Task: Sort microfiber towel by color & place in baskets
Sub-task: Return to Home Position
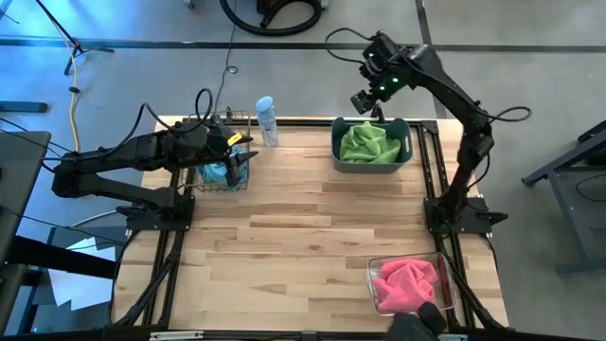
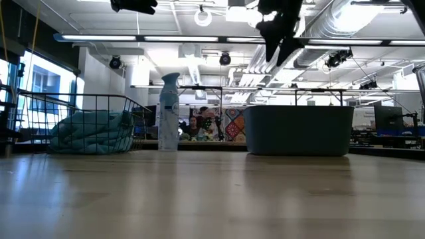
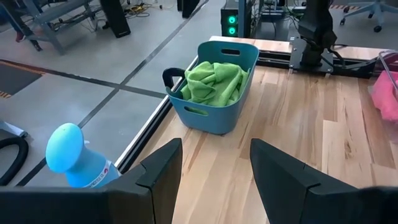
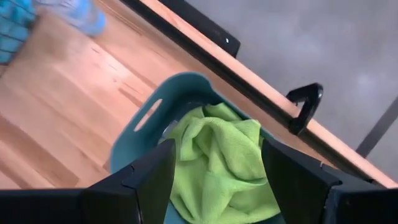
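Observation:
Lime green towels [image 1: 369, 143] lie bunched in the slate-blue tub [image 1: 407, 142] at the table's far right. Light blue towels [image 1: 216, 172] fill the black wire basket [image 1: 220, 183] at the far left. Pink towels [image 1: 407, 282] sit in the clear bin [image 1: 373, 282] near the right front edge. My left gripper [image 3: 214, 168] hovers open above the wire basket. My right gripper [image 4: 217, 165] hangs open high over the tub's far edge, above the green towels [image 4: 217, 155].
A pale blue spray bottle [image 1: 266, 120] stands upright at the far edge between basket and tub. The table's wooden middle [image 1: 303, 227] holds nothing. The low view shows the basket [image 2: 93, 129], bottle [image 2: 169, 113] and tub [image 2: 299, 129] in a row, people far behind.

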